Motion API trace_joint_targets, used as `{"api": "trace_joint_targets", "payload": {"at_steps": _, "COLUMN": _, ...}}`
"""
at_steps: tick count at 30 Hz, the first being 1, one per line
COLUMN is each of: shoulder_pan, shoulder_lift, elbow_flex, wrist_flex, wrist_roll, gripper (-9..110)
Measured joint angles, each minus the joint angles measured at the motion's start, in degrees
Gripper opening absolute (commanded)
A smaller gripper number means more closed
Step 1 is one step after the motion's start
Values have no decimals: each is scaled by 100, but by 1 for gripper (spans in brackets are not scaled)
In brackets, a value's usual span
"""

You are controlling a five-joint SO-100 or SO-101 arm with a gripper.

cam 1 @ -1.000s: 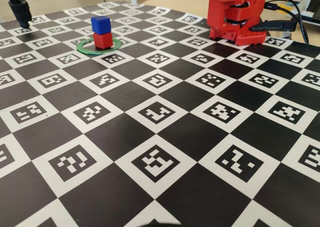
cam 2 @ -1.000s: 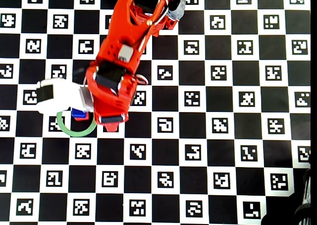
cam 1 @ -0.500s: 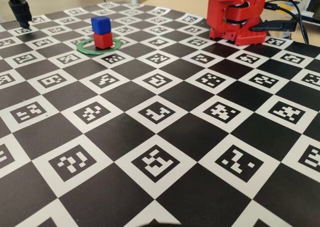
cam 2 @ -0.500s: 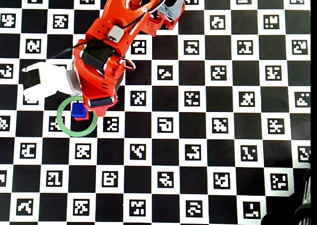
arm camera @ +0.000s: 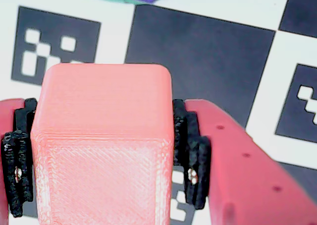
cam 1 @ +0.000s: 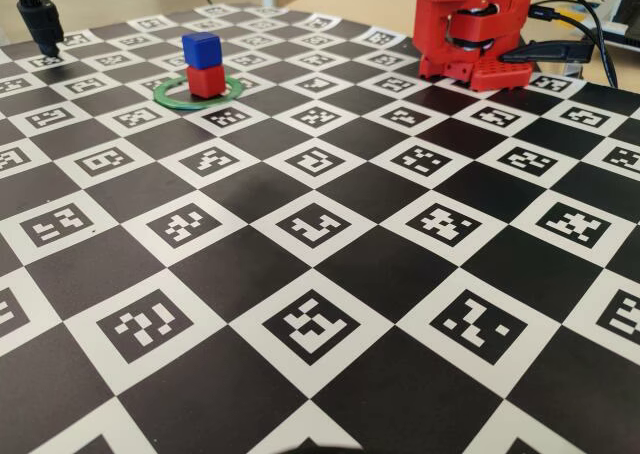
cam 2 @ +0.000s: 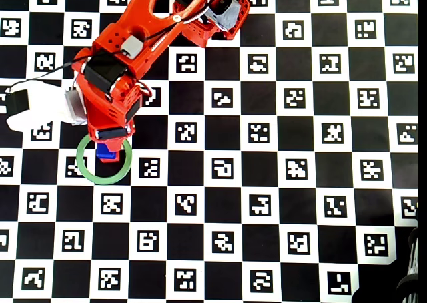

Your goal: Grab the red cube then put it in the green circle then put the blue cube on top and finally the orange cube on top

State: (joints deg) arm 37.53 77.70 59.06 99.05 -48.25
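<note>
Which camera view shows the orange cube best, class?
The wrist view: the orange cube fills the picture, clamped between the gripper and its black pads. The fixed view shows only the blue cube on the red cube. In the overhead view the arm hides the orange cube.

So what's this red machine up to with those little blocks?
It is building a small tower. A blue cube already sits on a red cube inside a green circle on the checkered board. The arm's tool is clamped on an orange cube, and the overhead view shows the arm reaching over the ring's edge. The orange cube has not yet been set on the stack.
</note>
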Motion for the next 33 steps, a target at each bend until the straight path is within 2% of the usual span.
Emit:
{"api": "trace_joint_targets", "payload": {"at_steps": 8, "shoulder_pan": 70, "shoulder_lift": -571, "elbow_flex": -580, "wrist_flex": 35, "wrist_roll": 70, "gripper": 8}}
{"api": "trace_joint_targets", "payload": {"at_steps": 33, "shoulder_pan": 536, "shoulder_lift": -791, "elbow_flex": -299, "wrist_flex": 9, "wrist_roll": -53, "gripper": 8}}
